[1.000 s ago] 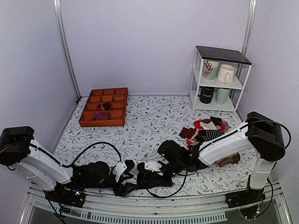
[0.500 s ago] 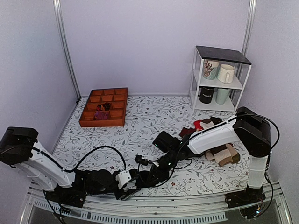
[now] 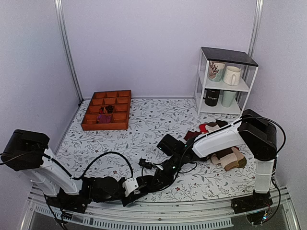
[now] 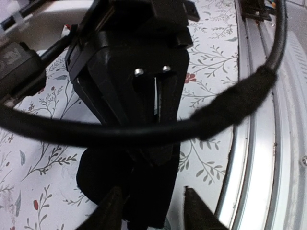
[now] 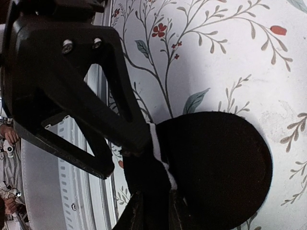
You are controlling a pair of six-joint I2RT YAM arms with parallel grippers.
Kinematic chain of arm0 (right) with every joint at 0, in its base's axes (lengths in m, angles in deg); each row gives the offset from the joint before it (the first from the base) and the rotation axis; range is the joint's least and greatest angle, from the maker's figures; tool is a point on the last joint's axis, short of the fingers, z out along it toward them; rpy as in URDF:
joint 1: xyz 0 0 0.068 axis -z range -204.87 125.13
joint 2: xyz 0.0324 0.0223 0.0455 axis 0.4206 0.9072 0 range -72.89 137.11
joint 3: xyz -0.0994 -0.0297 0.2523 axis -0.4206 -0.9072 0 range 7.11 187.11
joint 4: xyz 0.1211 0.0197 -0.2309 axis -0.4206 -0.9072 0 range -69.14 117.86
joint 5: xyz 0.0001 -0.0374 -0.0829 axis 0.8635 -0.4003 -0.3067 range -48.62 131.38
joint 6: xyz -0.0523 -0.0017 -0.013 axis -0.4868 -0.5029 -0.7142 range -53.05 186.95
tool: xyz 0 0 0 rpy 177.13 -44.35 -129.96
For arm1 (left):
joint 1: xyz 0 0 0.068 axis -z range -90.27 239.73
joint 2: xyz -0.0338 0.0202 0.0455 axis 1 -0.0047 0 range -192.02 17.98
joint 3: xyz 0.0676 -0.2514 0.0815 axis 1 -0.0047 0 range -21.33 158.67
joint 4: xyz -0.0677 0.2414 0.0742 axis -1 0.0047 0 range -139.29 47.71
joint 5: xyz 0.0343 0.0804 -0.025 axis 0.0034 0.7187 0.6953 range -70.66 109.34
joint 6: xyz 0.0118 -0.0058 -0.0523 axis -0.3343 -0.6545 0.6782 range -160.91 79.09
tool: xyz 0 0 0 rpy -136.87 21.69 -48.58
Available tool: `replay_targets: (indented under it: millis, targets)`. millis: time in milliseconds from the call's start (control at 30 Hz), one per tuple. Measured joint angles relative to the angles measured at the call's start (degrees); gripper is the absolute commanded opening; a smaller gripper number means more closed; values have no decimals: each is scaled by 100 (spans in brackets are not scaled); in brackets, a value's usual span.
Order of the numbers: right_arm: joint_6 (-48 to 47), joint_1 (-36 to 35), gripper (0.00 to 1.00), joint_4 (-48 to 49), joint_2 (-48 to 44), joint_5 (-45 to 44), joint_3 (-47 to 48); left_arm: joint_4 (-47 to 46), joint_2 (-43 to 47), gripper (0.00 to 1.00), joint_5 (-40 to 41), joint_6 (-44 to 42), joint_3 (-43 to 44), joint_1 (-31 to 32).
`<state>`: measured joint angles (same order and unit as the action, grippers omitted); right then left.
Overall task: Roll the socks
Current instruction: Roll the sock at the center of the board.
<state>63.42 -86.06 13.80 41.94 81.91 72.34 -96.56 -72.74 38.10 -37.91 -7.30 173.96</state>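
Note:
The black socks point(image 5: 218, 163) lie flat on the floral tablecloth at the near edge, with a thin white stripe point(image 5: 158, 148) showing at the pinched end. My right gripper point(image 5: 154, 216) is shut on that end. In the left wrist view the socks point(image 4: 103, 175) run under the right gripper point(image 4: 129, 81). My left gripper point(image 4: 154, 213) is open, its fingertips either side of the socks' near edge. From the top view both grippers meet low at the table front, the left gripper point(image 3: 137, 186) against the right gripper point(image 3: 156, 181), and the socks are mostly hidden beneath them.
An orange compartment tray point(image 3: 106, 111) sits at the back left. A white shelf point(image 3: 224, 81) with mugs stands at the back right. A heap of other socks point(image 3: 213, 130) lies beside the right arm. The metal front rail point(image 4: 268, 143) and a black cable point(image 4: 230, 103) are close by.
The right arm's elbow has swung back and up while its gripper stayed low at the front. The left gripper has slid right, closer to the right gripper.

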Motion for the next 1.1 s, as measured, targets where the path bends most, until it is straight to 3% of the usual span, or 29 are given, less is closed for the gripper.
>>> replay_targets:
  millis: [133, 200, 300, 367, 467, 667, 867, 1000, 1100]
  targets:
    - [11, 11, 20, 0, 11, 37, 2, -46, -173, 34, -4, 7, 50, 9]
    - [15, 13, 20, 0, 11, 37, 2, -50, -260, 29, -4, 42, 63, 9]
    - [15, 13, 20, 0, 11, 42, 2, -96, -378, 0, 7, 146, 72, 9]
    - [15, 13, 20, -2, 11, 48, 2, -195, -433, 0, 31, 203, 76, 11]
    - [20, 24, 34, -17, 11, 76, 2, -278, -476, 0, 35, 271, 81, 15]
    - [72, 22, 50, 271, -173, -20, -181, -26, -483, 0, -101, 809, 258, -107]
    - [-122, 26, 58, 1770, -1215, -992, -1687, 271, -442, 0, -590, 1698, 409, -367]
    - [-723, -9, 59, 3252, -1974, -1390, -2855, 343, -483, 0, -863, 2146, 446, -492]
    - [-1325, -164, 59, 3899, -2103, -1694, -3143, 275, -531, 0, -1010, 2415, 448, -542]
